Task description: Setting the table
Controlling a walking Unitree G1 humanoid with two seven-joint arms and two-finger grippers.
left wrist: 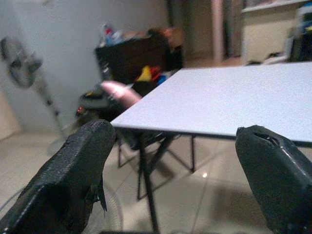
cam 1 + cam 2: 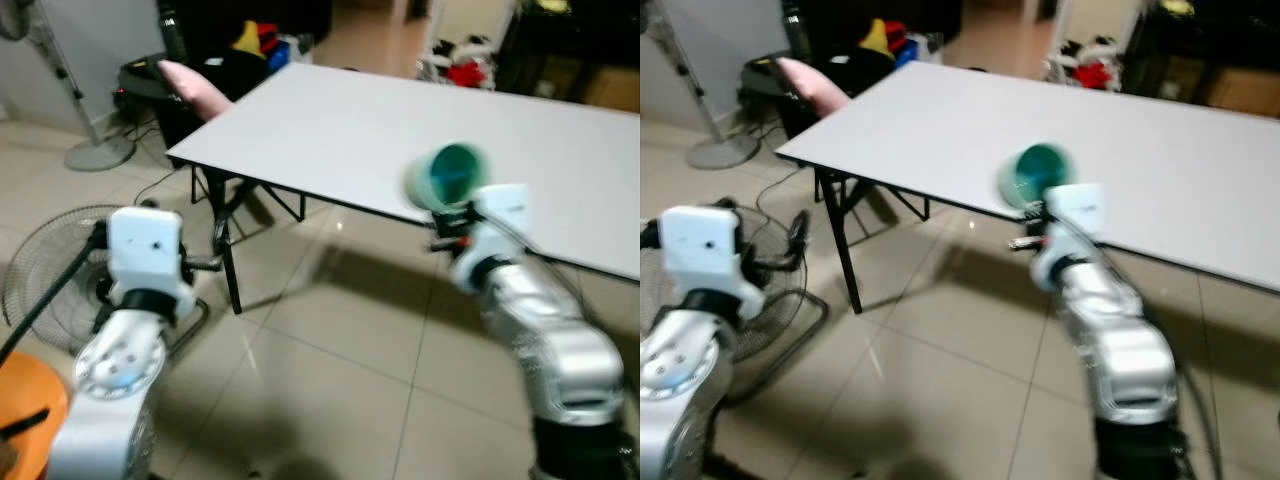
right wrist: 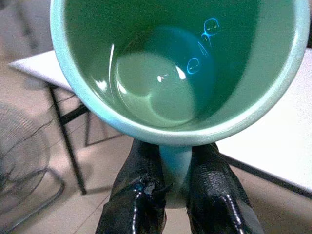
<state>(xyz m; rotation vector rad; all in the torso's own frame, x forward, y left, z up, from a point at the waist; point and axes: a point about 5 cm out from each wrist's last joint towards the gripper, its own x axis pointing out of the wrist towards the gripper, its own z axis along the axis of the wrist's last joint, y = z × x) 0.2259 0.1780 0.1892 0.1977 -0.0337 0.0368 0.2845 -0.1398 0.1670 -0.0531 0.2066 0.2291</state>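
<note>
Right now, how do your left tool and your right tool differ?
The right tool is shut on a green cup; the left tool is open and holds nothing. The right tool is raised at the near edge of the white table; the left tool sits back from it, over the floor. Both point toward the table.

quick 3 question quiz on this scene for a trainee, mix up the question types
1. True or false: the right gripper is shut on a green cup.
2. Where is the cup relative to the white table? A) standing at its centre B) held in the air near its front edge C) lying on the floor
3. Fill in: the left gripper has its fingers ____ and holds nothing.

Key
1. True; the two black fingers clamp the cup's handle, and its open mouth faces the wrist camera.
2. B
3. open
</note>
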